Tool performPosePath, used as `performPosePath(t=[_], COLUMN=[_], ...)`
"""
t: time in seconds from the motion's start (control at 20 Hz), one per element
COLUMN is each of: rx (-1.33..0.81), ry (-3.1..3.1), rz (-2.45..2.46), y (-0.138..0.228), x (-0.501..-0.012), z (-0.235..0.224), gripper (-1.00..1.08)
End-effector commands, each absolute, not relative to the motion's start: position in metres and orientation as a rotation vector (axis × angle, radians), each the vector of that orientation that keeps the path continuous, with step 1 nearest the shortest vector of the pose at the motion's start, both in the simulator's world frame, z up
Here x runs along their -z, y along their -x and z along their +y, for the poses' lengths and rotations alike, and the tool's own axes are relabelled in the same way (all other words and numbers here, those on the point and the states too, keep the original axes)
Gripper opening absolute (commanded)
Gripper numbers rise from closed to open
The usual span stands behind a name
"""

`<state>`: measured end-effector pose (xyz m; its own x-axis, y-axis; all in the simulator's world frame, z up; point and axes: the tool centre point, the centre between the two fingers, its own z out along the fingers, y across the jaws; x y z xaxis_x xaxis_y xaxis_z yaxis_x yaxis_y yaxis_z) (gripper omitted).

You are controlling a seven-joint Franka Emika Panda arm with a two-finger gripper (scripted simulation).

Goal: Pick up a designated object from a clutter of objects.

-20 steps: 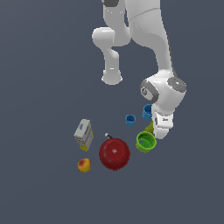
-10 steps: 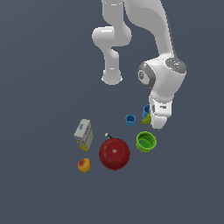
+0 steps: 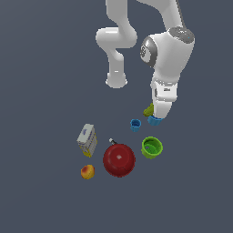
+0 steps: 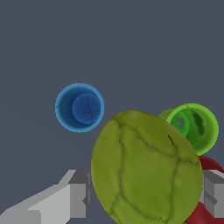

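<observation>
The tool (image 4: 142,192) clamps the pear (image 4: 146,168) across its broad middle — light and firm, I judge, but rounded, so likely slippery.

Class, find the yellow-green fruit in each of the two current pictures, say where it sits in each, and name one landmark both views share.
Exterior view: only a small sliver of the fruit shows, at the gripper, above the green cup.
Wrist view: the fruit fills the lower middle, between the gripper's fingers.
Shared landmark: the green cup, visible in both views.
</observation>
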<state>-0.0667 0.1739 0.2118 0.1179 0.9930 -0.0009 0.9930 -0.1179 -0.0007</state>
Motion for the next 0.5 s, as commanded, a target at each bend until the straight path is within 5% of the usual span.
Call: performPosePath(t=[0.0,0.45], rx=[-0.003,-0.005], ry=[-2.349,-2.350], rz=[2.088,2.090], y=[0.072,0.092], x=[-0.235,-0.322], z=[0.165,0.132], gripper=[-1.00,-1.00])
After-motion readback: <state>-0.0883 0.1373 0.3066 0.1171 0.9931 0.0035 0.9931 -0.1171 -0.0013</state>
